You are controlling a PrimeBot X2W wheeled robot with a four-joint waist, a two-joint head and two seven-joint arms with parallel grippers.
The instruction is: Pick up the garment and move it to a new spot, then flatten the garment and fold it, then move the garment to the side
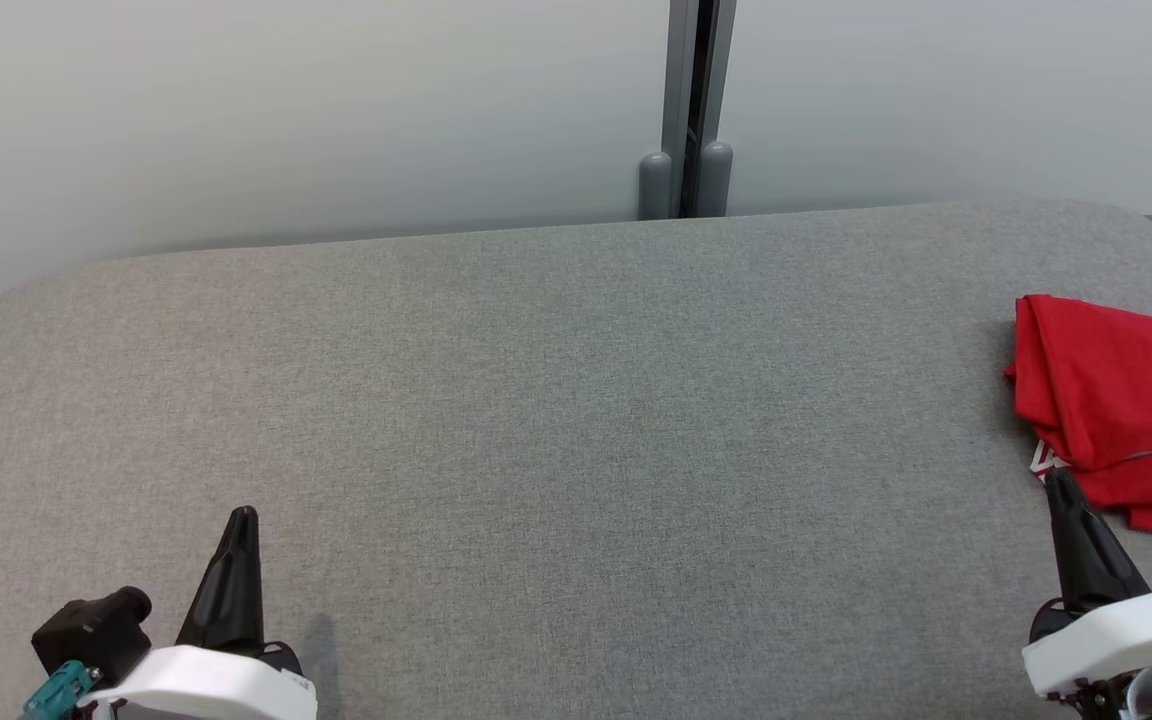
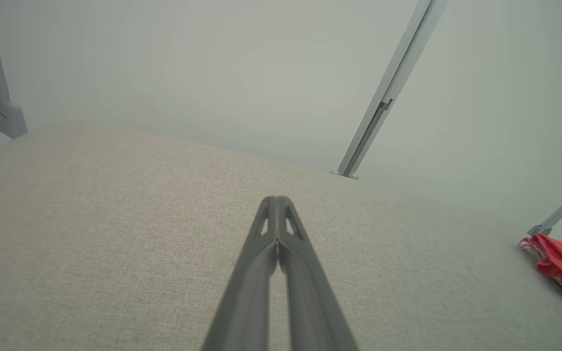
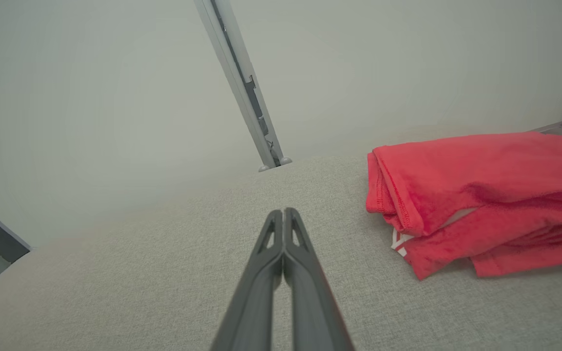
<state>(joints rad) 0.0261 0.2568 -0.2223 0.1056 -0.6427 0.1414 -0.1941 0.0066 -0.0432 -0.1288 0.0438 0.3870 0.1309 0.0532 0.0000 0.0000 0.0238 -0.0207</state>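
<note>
2 closed grippers, left gripper (image 1: 242, 515) and right gripper (image 1: 1058, 480), over table with folded red garment (image 1: 1116, 405) at its right edge.

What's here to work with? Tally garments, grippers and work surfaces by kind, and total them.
red garment: 1
grippers, both shut: 2 (left gripper, right gripper)
grey padded surface: 1
Total: 4
</note>
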